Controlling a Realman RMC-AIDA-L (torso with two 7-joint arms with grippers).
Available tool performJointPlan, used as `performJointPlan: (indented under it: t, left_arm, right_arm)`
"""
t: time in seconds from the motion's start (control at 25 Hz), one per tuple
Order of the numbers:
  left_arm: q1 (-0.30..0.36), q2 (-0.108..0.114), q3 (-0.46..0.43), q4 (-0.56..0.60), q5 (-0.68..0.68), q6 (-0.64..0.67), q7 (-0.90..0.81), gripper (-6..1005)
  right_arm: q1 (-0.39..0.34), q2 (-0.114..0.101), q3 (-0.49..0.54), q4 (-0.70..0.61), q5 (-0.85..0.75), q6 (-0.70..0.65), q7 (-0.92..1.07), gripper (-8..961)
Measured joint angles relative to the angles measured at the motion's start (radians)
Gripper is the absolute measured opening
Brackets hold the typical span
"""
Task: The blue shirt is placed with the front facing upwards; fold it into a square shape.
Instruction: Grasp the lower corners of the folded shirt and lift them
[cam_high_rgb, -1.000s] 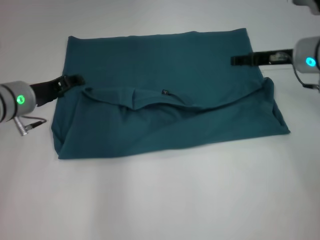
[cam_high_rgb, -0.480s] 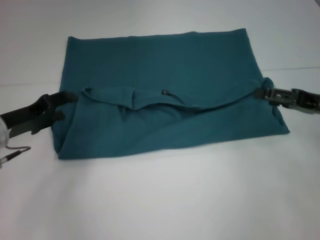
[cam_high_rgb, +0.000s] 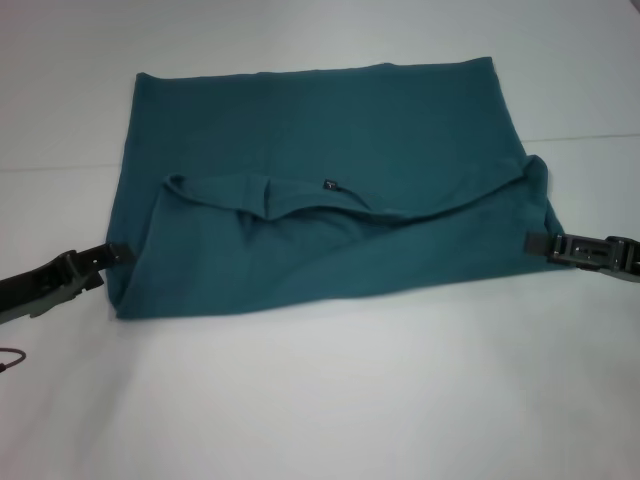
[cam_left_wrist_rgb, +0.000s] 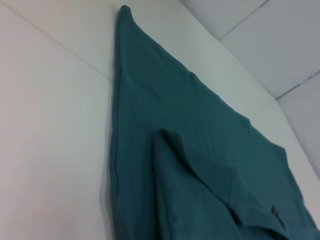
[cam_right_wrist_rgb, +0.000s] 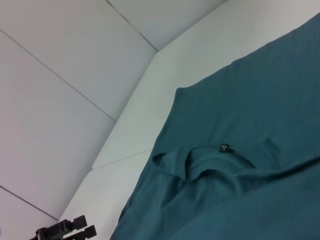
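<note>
Pincers sit low at the near side edges of the blue shirt (cam_high_rgb: 320, 185) lying half-folded between them on the desk (cam_high_rgb: 330, 400), left pincer (cam_high_rgb: 112, 254) and right pincer (cam_high_rgb: 535, 242) both open, next fold needing an even lift.

White table (cam_high_rgb: 330, 390), matte, fills the head view from 12 to 6 o'clock. A thin seam (cam_high_rgb: 585, 137) crosses its surface at 3 o'clock. Right wrist view: pale wall panels (cam_right_wrist_rgb: 65, 60) with dark joint lines stand behind the table edge; a black gripper tip shows at 8 o'clock.
</note>
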Motion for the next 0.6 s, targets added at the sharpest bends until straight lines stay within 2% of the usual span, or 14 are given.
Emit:
performJointPlan:
  t: [0.24,0.6]
  left_arm:
    - [-0.025,0.009,-0.001,-0.071,0.023,-0.059,0.043,716]
    - [-0.043,0.004,0.013,-0.116,0.024,-0.109,0.045,696]
  right_arm:
    - [-0.001,-0.001,0.001,0.001,0.000,0.009,-0.003,916]
    - [-0.002,-0.001,0.003,0.001,0.000,0.024,-0.004,916]
